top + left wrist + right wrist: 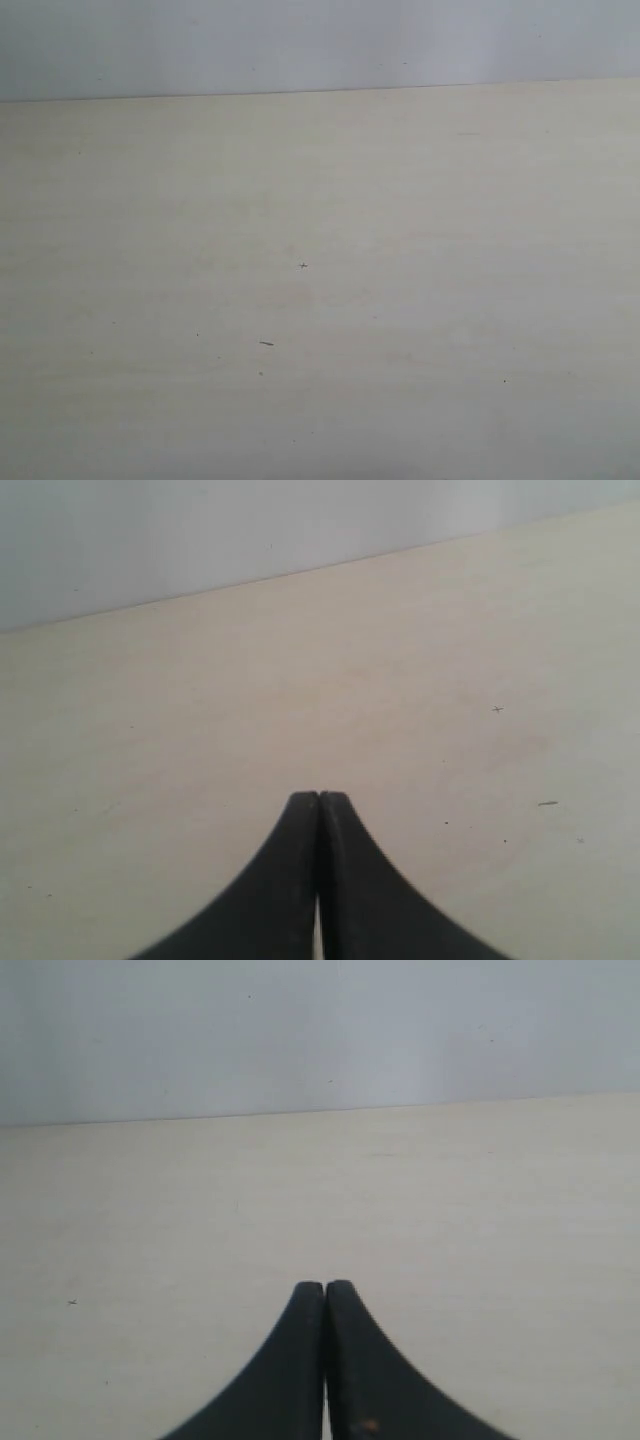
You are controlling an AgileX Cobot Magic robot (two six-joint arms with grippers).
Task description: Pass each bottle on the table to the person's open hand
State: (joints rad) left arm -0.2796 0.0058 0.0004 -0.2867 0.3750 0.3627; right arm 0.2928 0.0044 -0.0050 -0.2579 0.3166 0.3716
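Nearest the left wrist camera, the black, curved-fingered left gripper has its jaws pressed together on nothing. The matching black right gripper is likewise closed tight and holds nothing. Beyond both tips stretches the wide, flat, pale beige wood-grain table. In the exterior view a short dark dash lies on it, with a tiny dark cross just past it toward 1 o'clock. Farther still, at 12 o'clock, the tabletop ends against a plain pale grey wall.
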